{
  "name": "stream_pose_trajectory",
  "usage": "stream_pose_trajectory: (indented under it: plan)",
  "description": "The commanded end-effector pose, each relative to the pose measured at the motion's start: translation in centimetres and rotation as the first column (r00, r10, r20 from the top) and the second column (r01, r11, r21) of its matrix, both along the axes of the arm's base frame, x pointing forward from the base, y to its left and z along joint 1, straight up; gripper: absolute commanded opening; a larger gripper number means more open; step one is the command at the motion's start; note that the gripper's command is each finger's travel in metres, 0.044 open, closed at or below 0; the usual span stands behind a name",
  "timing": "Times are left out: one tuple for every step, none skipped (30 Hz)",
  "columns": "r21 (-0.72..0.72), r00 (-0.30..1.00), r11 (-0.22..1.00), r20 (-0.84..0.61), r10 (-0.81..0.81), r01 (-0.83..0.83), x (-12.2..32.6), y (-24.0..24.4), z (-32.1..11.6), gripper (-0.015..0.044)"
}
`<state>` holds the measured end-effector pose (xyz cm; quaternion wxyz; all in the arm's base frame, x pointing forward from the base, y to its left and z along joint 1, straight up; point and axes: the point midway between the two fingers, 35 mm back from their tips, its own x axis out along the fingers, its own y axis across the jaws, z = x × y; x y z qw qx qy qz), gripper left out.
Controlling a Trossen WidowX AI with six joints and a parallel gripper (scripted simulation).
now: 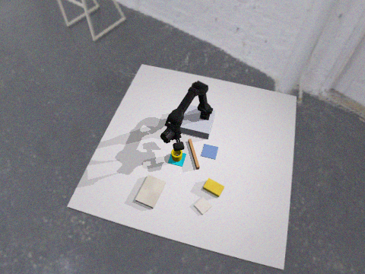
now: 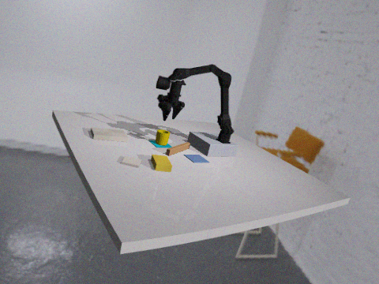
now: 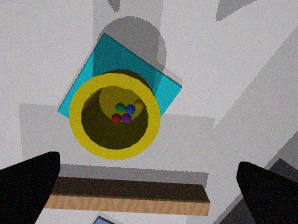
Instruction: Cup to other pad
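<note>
Claw (image 2: 172,112): wide open, holds nothing, hangs above the cup.
Cup (image 2: 162,136): yellow, upright on the teal pad (image 3: 111,58), apart from the claw.
Marbles (image 3: 123,113): in the cup bottom, maybe five.
Blue pad (image 1: 210,151): beyond the wooden bar (image 1: 193,153).
Surface (image 1: 243,190): white.

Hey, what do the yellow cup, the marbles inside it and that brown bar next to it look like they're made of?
Cup: probably plastic, uniform matte yellow, thick smooth rim. Marbles: maybe glass or plastic, small solid-colored balls in green, blue, red and purple; too small to tell any shine. Bar: looks like wood, tan-brown with a plain flat face, with faint grain on its lighter side.
</note>
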<state>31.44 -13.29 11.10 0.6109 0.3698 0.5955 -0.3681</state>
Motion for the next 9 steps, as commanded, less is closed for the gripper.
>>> stream_pose_trajectory:
  plan:
    - [-0.005, 1.000, 1.000, 0.005, -0.002, 0.002, -0.06, 0.03, 1.42, 0.0440]
    - [-0.005, 1.000, 1.000, 0.006, -0.002, 0.002, -0.05, 0.04, 1.59, 0.0440]
    - [-0.005, 1.000, 1.000, 0.006, -0.002, 0.002, -0.04, 0.05, 1.63, 0.0440]
    - [-0.005, 1.000, 1.000, 0.006, -0.002, 0.002, -0.02, 0.05, 1.64, 0.0440]
    - [-0.005, 1.000, 1.000, 0.006, -0.002, 0.002, 0.00, 0.05, 1.65, 0.0440]
    - [-0.002, 1.000, 1.000, 0.006, 0.002, -0.002, 0.05, 0.04, 1.30, 0.0440]
    - [-0.002, 1.000, 1.000, 0.006, 0.002, -0.002, 0.05, 0.04, 1.30, 0.0440]
    - [-0.002, 1.000, 1.000, 0.006, 0.002, -0.002, 0.05, 0.04, 1.30, 0.0440]
    - [-0.002, 1.000, 1.000, 0.006, 0.002, -0.002, 0.05, 0.04, 1.30, 0.0440]
